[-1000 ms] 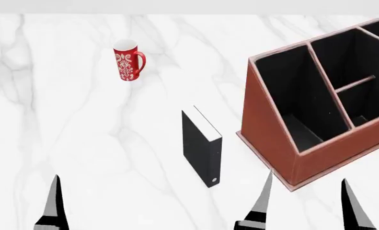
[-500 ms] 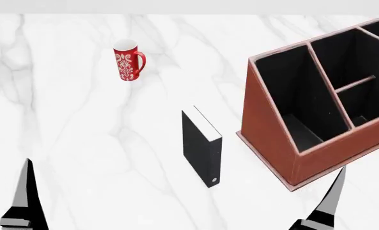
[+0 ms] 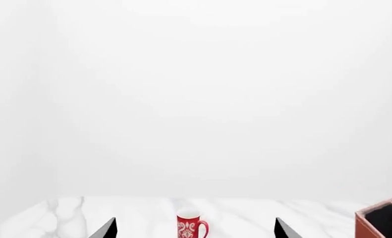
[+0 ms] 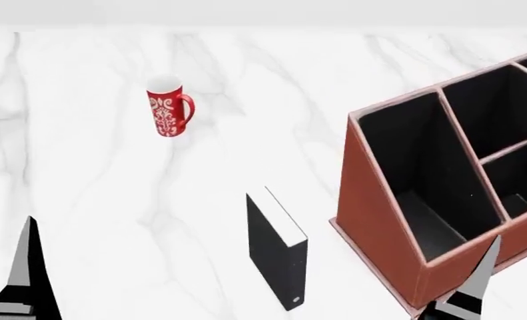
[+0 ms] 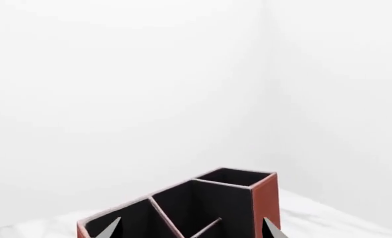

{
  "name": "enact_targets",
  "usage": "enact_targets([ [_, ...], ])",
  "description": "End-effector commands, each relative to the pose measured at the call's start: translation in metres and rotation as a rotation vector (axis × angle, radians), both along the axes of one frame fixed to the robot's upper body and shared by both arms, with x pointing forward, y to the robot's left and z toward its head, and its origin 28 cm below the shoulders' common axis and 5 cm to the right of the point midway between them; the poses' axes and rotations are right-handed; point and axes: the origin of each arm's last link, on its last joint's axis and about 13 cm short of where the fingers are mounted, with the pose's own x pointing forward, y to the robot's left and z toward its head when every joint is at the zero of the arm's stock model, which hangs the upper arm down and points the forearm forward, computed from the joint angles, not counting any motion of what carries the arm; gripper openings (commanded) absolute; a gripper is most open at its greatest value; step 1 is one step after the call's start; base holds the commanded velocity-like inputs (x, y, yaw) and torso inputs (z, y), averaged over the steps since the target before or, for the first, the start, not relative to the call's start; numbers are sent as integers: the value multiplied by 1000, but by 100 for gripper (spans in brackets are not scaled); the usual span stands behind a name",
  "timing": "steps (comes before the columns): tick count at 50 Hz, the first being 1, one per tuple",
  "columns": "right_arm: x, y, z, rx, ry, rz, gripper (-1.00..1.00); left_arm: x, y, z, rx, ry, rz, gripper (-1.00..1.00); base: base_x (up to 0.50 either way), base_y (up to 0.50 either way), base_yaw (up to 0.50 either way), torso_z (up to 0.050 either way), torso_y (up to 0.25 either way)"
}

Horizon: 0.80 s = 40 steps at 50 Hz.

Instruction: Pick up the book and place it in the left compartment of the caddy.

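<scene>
The black book [image 4: 276, 250] stands upright on the marble table [image 4: 112, 180], white page edges up, with a round white mark low on its spine. The reddish-brown caddy [image 4: 374, 207] stands just to its right, and its wide black-lined left compartment [image 4: 414, 167] is nearest the book. One finger [image 4: 28, 267] of my left gripper shows at the bottom left, one finger [image 4: 476, 283] of my right gripper in front of the caddy's near corner. My left gripper [image 3: 194, 230] and right gripper [image 5: 191, 229] are both open and empty. The book shows in neither wrist view.
A red patterned mug [image 4: 167, 107] stands toward the back of the table, left of centre, and also shows in the left wrist view [image 3: 190, 229]. The right wrist view looks at the caddy [image 5: 265, 198]; its corner [image 3: 381, 223] shows in the left wrist view. A white wall stands behind.
The head view has shifted, so mug, book and caddy sit lower in the picture. At first two fingers of each gripper showed; now one each, further apart. The book has not moved.
</scene>
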Motion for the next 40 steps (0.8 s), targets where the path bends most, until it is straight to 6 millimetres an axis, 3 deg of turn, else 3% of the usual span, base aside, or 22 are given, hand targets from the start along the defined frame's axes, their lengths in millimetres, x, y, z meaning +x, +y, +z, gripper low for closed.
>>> enact_targets([
  [1, 0, 1, 1, 3, 1, 11, 100, 0, 0, 1, -4, -4, -4, 100, 488, -297, 0, 0, 0],
  [20, 2, 2, -1, 19, 8, 38, 100, -1, -1, 1, -14, 0, -16, 100, 322, -465, 0, 0, 1],
  [40, 3, 4, 0, 12, 22, 45, 100, -1, -1, 1, -14, -2, -16, 100, 104, -500, 0, 0, 1],
])
